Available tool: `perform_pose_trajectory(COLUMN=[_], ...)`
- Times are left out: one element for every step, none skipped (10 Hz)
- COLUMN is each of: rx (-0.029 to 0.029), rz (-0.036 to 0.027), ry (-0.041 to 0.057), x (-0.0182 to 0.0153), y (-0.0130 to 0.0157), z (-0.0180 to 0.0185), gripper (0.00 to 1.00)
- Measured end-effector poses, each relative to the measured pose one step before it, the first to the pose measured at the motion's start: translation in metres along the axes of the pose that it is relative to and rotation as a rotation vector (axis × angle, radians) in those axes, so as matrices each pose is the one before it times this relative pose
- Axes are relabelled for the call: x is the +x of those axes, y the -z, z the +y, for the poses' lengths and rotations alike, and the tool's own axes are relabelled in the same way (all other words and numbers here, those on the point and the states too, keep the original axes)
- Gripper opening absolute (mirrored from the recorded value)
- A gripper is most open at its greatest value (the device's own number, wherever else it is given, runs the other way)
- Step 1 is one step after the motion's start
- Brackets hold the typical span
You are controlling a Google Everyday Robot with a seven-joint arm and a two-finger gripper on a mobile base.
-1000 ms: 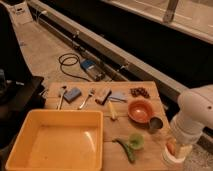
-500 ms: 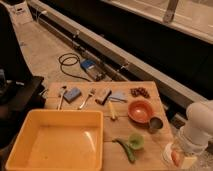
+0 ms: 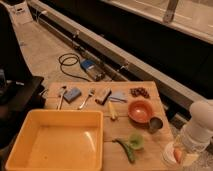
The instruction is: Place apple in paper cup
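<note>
The white paper cup [image 3: 171, 157] is in my gripper, in the air at the table's front right corner. The apple [image 3: 178, 154], pale with a reddish blush, shows at the cup's mouth, just under the gripper. My gripper [image 3: 186, 148] hangs from the white arm [image 3: 201, 126] and holds the cup, and the arm hides part of both. I cannot tell whether the apple is held or rests in the cup.
A large yellow bin [image 3: 30, 150] fills the table's front left. An orange bowl [image 3: 140, 110], a small grey metal cup [image 3: 155, 123] and a green pear-like fruit [image 3: 136, 141] stand left of the paper cup. Cutlery and a blue sponge [image 3: 72, 94] lie at the back.
The arm and gripper have come down with the paper cup at the front right corner. The other things on the table have not moved.
</note>
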State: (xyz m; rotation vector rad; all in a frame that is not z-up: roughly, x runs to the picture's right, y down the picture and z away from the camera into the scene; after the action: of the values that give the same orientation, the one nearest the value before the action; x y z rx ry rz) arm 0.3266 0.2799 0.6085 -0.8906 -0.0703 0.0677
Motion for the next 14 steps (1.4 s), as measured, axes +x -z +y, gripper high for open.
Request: perform_pose_trajectory(rx=[0.00106, 0.00392, 0.00081, 0.00176, 0.00864, 0.00778, 0.00591, 0.00921, 0.00334, 0.00234, 0.00418, 0.00339, 0.00217, 0.00441], rz=[-0.00820, -0.00896, -0.00484, -0.00334, -0.00260, 0.00003, 0.00086, 0.00011, 0.00085, -0.00014, 0.00111, 0.00188, 0.00171, 0.00452], ry=[0.01052, 0.01722, 0.01053, 0.00770, 0.00627, 0.00856, 0.01005, 0.00497, 0.00183, -0.00001, 0.00243, 0.00154, 0.00111, 0.00255], x=[-0.00208, -0.00425, -0.00283, -0.00116, -0.00103, -0.00164, -0.00237, -0.00123, 0.00002, 0.00022, -0.00049, -0.00013, 0.00000, 0.00028], y=[-0.00264, -0.00403, -0.00290, -0.00219, -0.00003, 0.00104, 0.00132, 0.00143, 0.00097, 0.00056, 0.00135, 0.00116, 0.00113, 0.00254], z=[-0.00559, -0.00801, -0.00458, -0.00298, -0.00341, -0.00332, -0.00325, -0.00264, -0.00018, 0.00000, -0.00074, -0.00037, -0.00040, -0.00103], gripper=[0.12, 0.24, 0.33, 0.43, 0.54, 0.64, 0.69, 0.70, 0.70, 0.70, 0.70, 0.70, 0.70, 0.70])
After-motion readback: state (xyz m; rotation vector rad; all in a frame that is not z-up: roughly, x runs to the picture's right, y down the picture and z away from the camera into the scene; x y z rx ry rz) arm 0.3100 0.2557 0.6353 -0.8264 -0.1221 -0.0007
